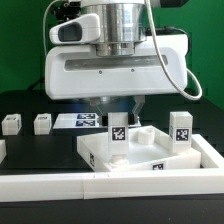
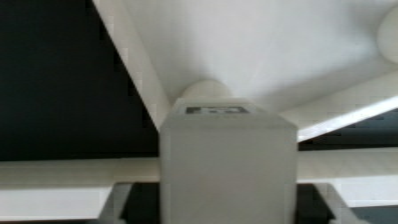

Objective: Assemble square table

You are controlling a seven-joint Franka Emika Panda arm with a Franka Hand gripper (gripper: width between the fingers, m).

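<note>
The white square slab (image 1: 140, 158) lies on the black worktop, and in the wrist view it (image 2: 267, 50) fills part of the background. My gripper (image 1: 118, 112) is shut on a white tagged leg post (image 1: 118, 132), held upright over the slab's corner on the exterior view's left. Whether the post is seated in the socket I cannot tell. In the wrist view the post (image 2: 226, 165) stands between my dark fingers (image 2: 135, 203), with its tag on the far end. A second tagged leg post (image 1: 182, 128) stands upright at the slab's corner on the exterior view's right.
Two more tagged leg posts (image 1: 12, 123) (image 1: 42, 122) lie on the worktop at the exterior view's left. The marker board (image 1: 80, 121) lies flat behind the slab. A low white wall (image 1: 90, 186) runs along the front and up the right side (image 1: 214, 155) of the slab.
</note>
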